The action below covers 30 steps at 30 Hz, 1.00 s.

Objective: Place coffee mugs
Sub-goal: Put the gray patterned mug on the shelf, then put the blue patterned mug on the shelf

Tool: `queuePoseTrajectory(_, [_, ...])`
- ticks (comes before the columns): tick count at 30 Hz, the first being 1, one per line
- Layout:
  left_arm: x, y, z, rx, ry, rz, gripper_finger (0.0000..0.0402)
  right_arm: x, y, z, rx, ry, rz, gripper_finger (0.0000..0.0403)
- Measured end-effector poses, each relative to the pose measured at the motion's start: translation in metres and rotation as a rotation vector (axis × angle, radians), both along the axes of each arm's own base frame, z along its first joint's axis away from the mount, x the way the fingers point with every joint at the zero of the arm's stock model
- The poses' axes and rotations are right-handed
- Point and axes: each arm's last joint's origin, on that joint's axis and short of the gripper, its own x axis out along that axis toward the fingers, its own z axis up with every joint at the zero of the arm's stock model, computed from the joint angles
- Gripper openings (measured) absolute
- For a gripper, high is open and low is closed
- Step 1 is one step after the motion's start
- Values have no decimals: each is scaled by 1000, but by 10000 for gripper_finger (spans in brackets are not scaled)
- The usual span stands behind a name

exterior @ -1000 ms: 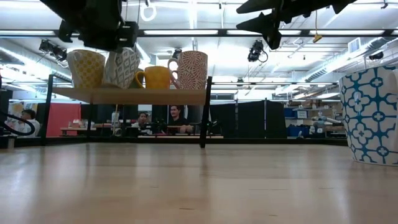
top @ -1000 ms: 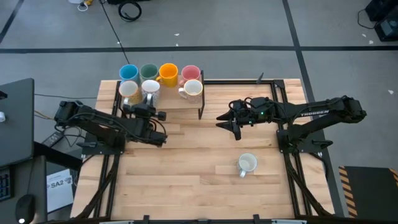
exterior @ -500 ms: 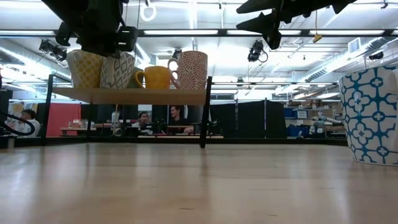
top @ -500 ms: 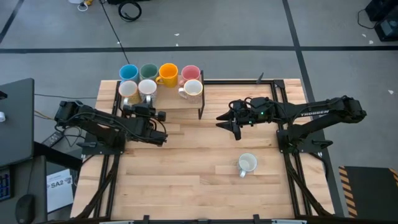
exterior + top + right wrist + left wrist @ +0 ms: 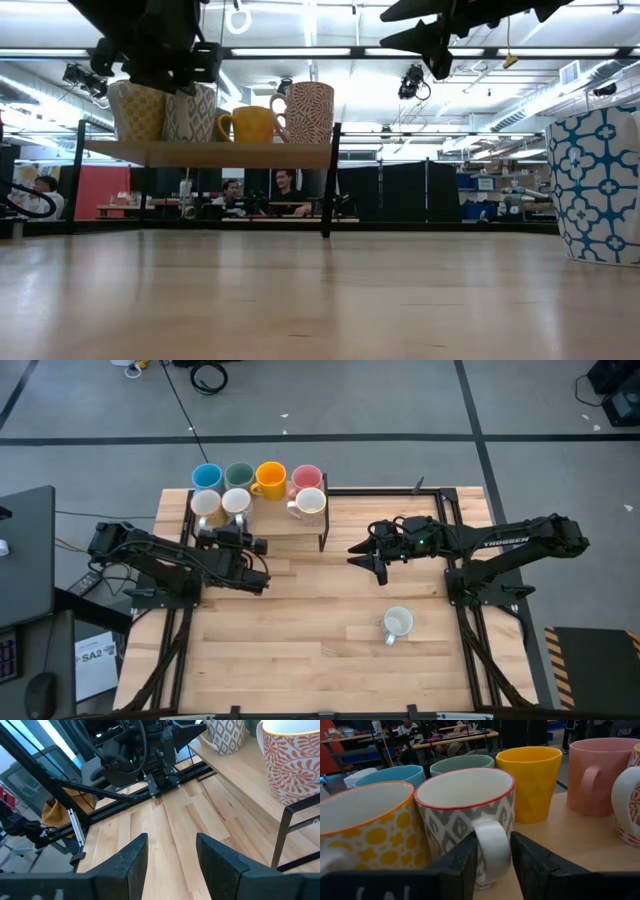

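On a raised wooden shelf (image 5: 275, 520) at the table's far left stand seven mugs. Blue (image 5: 207, 474), dark green (image 5: 239, 474), orange-yellow (image 5: 270, 478) and pink (image 5: 306, 478) form the back row. In front are a yellow-patterned one (image 5: 365, 830), a grey-patterned one (image 5: 465, 800) and a red-patterned one (image 5: 310, 503). My left gripper (image 5: 494, 840) is loosening its hold on the grey-patterned mug. One blue-patterned white mug (image 5: 398, 623) stands on the table toward the right. My right gripper (image 5: 378, 572) hovers open above the table's middle, far from that mug. My left gripper has the grey-patterned mug's side handle (image 5: 492, 832) between its two fingers (image 5: 467, 865), one on each side of the loop. It comes in about level from the table's near side. The mug stands upright with its base on the shelf, beside the yellow-patterned mug.
The shelf rests on black posts (image 5: 330, 180) above the table top. Free shelf room lies between the grey-patterned and red-patterned mugs. The wooden table (image 5: 300, 640) is bare on its near half apart from the lone mug. People sit in the room beyond (image 5: 280, 190).
My left gripper has lowered the grey-patterned mug a little, next to the yellow-patterned mug. The mug, tilted a second ago, now stands upright on the shelf. The right arm has kept still.
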Motion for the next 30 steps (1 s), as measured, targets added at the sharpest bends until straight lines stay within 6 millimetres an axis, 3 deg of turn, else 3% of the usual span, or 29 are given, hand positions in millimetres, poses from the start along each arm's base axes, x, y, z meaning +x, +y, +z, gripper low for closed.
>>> queuePoseTrajectory(16, [2, 3, 0, -52, 21, 19, 181, 0, 0, 0, 5, 1, 5, 173])
queuePoseTrajectory(30, [24, -25, 58, -161, 123, -181, 181, -2, 10, -6, 11, 69, 56, 173])
